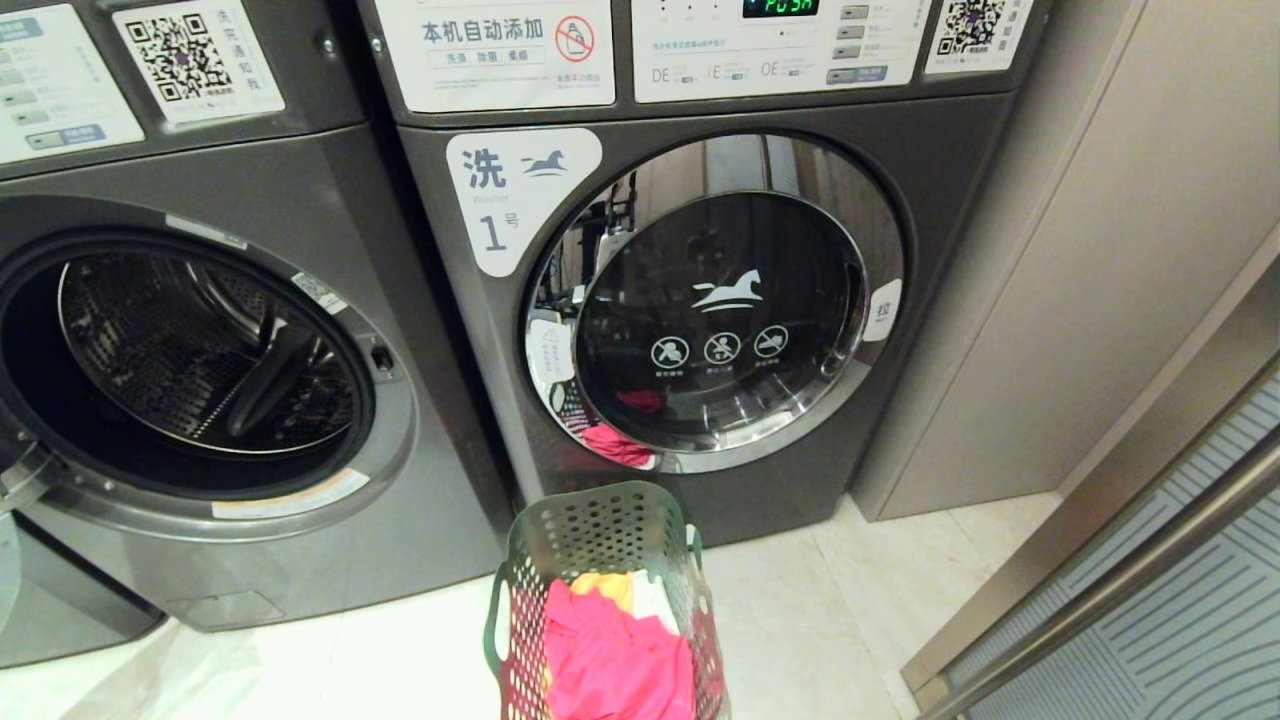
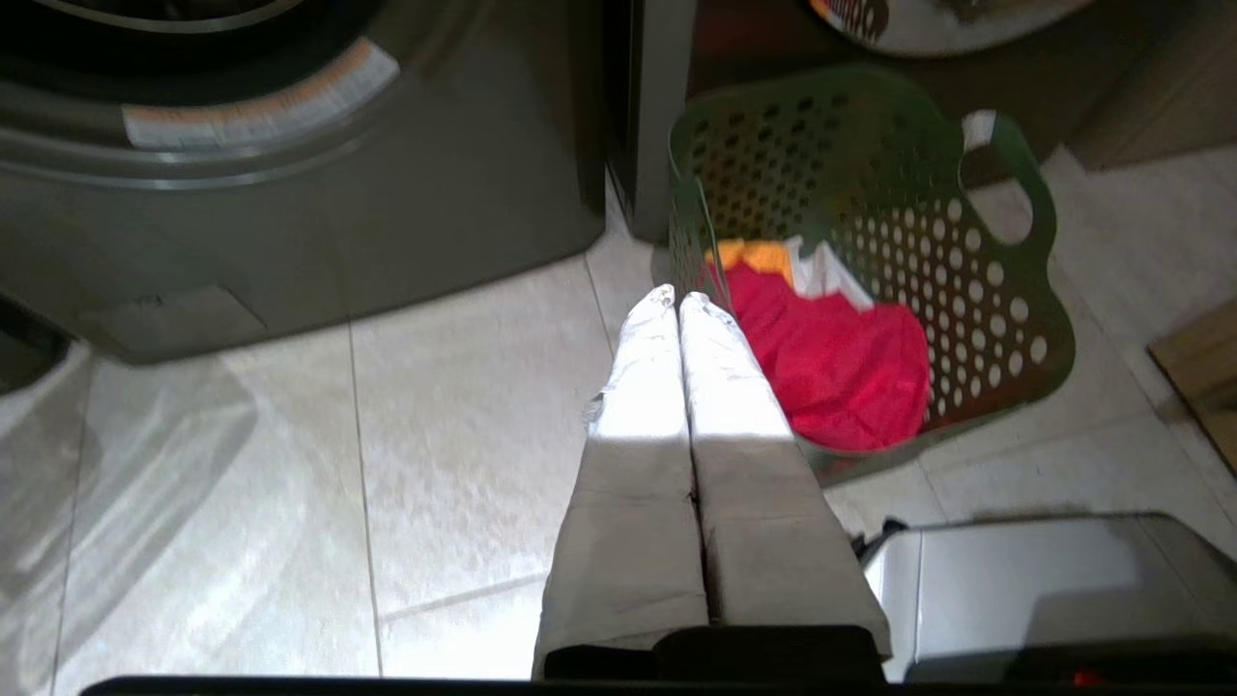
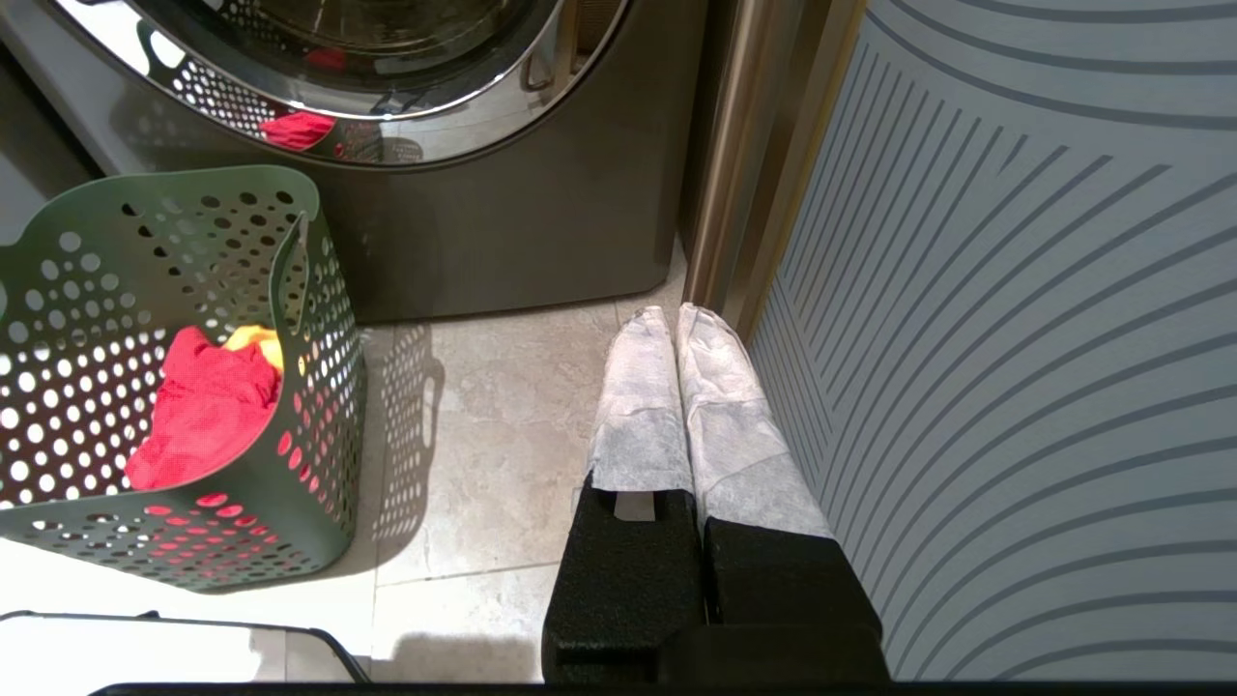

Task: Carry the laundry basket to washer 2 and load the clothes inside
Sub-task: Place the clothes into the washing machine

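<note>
Both grippers, left (image 2: 676, 300) and right (image 3: 674, 314), are pinched shut and empty. Basket (image 1: 600, 590) sits on the floor by washer 1 (image 1: 700, 300); I'd grab the pink garment (image 1: 615, 660) from above.

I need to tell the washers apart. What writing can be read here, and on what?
"洗", "Washer", "1号": white label on the closed washer.
"本机自动添加": panel sticker above it.
Green display: "PUSH".
QR codes, small print: unreadable.
Open washer: no numeral visible.

The laundry basket (image 1: 600, 590) is set on the floor (image 1: 850, 620) at 6 o'clock, the clothes (image 1: 615, 650) inside. An open-doored washer (image 1: 200, 350) is seen at 9 o'clock, washer 1 (image 1: 700, 300) at 12, shut.
</note>
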